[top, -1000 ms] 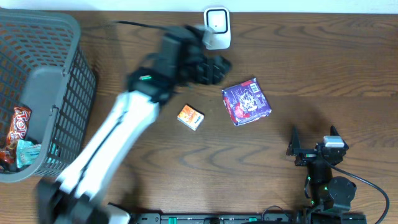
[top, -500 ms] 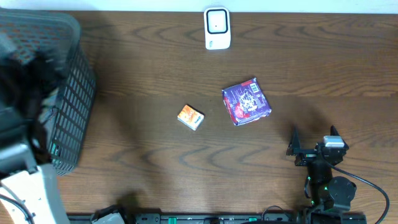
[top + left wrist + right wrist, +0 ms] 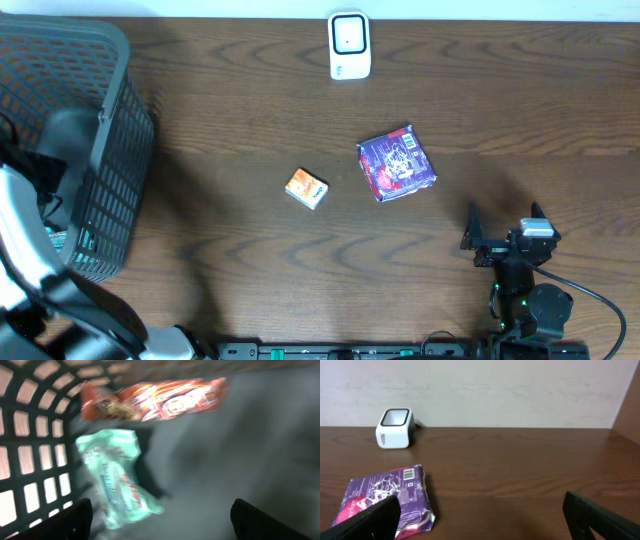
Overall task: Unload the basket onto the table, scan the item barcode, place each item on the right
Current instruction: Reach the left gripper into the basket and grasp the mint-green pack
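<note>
Basket mesh (image 3: pixel 110 180) is crowding our left gripper (image 3: pixel 165 520), gaping empty over the mint packet (image 3: pixel 117 475), risking a snag at left; our right gripper (image 3: pixel 482 515) is idling wide open, empty.

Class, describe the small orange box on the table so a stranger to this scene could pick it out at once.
Start at the dark wooden table, with the grey basket at its left and the white scanner at the far edge. Near the middle lie two items; the orange box is the smaller, left of the purple packet.
</note>
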